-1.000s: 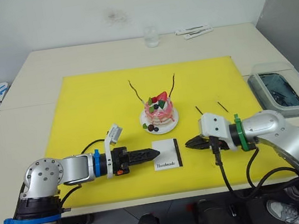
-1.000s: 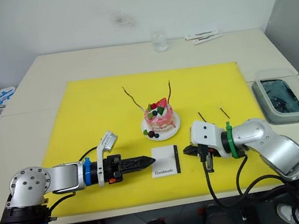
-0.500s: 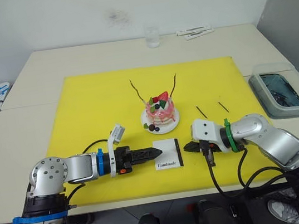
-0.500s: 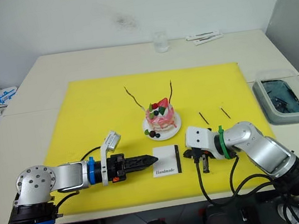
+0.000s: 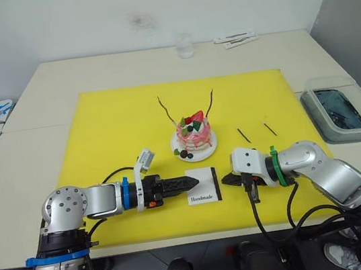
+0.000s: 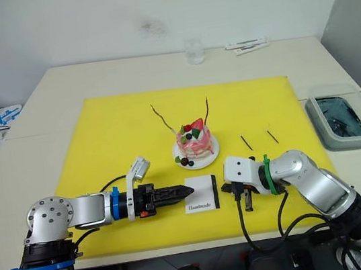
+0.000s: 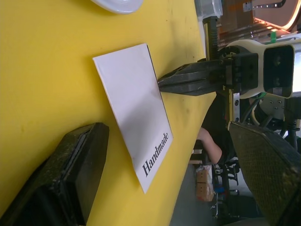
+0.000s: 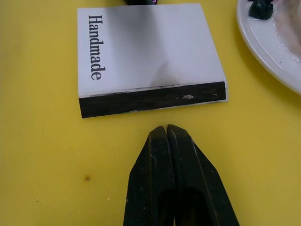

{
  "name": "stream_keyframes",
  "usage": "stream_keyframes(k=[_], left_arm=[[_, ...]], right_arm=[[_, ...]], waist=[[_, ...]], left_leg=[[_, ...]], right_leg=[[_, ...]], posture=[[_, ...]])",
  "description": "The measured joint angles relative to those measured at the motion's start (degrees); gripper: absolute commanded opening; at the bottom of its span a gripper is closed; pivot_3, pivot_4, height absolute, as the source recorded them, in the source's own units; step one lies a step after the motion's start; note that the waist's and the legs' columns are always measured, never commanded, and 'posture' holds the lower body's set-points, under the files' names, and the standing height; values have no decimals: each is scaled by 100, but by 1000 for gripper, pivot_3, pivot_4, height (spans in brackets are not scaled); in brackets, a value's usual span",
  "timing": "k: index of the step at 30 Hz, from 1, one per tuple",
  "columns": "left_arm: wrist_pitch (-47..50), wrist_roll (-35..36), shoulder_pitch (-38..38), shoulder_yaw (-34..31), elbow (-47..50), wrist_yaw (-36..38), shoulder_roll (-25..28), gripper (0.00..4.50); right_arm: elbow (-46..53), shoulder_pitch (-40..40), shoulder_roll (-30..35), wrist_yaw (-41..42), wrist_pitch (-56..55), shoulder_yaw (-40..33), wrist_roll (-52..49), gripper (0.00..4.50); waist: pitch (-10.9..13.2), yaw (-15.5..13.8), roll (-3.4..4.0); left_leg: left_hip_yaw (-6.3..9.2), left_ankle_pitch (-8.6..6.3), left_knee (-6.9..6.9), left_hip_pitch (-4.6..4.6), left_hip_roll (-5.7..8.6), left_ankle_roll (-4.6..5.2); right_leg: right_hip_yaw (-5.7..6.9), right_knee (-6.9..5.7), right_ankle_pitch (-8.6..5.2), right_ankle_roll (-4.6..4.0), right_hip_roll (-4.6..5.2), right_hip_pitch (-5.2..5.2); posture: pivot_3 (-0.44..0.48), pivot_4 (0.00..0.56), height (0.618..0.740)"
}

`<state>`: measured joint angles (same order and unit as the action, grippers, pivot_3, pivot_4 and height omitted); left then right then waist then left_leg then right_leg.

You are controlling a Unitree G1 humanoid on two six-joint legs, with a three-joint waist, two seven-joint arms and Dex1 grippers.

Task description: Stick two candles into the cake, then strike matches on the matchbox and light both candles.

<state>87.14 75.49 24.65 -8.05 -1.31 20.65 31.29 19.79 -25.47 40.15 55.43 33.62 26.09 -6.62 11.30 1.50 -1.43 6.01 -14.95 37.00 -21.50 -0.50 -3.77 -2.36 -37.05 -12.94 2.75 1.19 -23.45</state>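
Yellow mat (image 5: 112,131), glass (image 5: 183,45), grey tray (image 5: 336,110) on table (image 5: 37,88).

White, black-edged matchbox (image 8: 148,61); yellow mat (image 5: 111,128)

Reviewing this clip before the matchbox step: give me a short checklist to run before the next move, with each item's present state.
1. Both candles standing in the cake: ok.
2. Matchbox lying flat on the yellow mat, between the grippers: ok.
3. Right gripper shut and empty, just short of the box's black strip: ok.
4. Left gripper at the box's opposite edge; holding it: no.
5. Matches picked up: not ok, both lie on the mat beside the cake.
6. Candles lit: not ok, no flame.
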Motion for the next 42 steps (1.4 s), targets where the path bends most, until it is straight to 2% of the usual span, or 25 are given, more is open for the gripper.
stream_keyframes(k=[9,26,35,38,42], left_arm=[[16,-322,-35,-75,68,72,-155,4500],[-5,-670,-210,-253,196,339,-432,4500],[-4,-775,-292,-274,373,412,-455,4500],[-6,-837,-310,-280,374,492,-440,3877],[-9,-1030,-344,-271,368,515,-432,2645]], right_arm=[[-263,-50,-348,38,-60,77,212,27],[-395,-227,-923,152,-139,322,354,27],[-433,-252,-988,197,-150,342,356,27],[-434,-257,-992,197,-165,345,356,0],[-435,-264,-1001,200,-169,354,355,0]], waist=[[-16,10,0],[-53,9,20],[-53,3,20],[-53,5,20],[-53,21,20]], left_leg=[[-5,0,-4,44,-1,0],[-6,0,-8,45,0,0],[-6,-1,-13,43,2,-1],[-7,-1,-13,43,2,-1],[-7,-2,-19,41,2,-2]], right_leg=[[-5,-4,-12,-20,-1,32],[-6,1,-12,-17,-1,32],[-6,6,-13,-16,3,31],[-6,7,-13,-17,3,31],[-6,7,-13,-15,2,27]], posture=[[0,150,740],[0,150,740],[0,150,740],[0,150,740],[0,150,740]])
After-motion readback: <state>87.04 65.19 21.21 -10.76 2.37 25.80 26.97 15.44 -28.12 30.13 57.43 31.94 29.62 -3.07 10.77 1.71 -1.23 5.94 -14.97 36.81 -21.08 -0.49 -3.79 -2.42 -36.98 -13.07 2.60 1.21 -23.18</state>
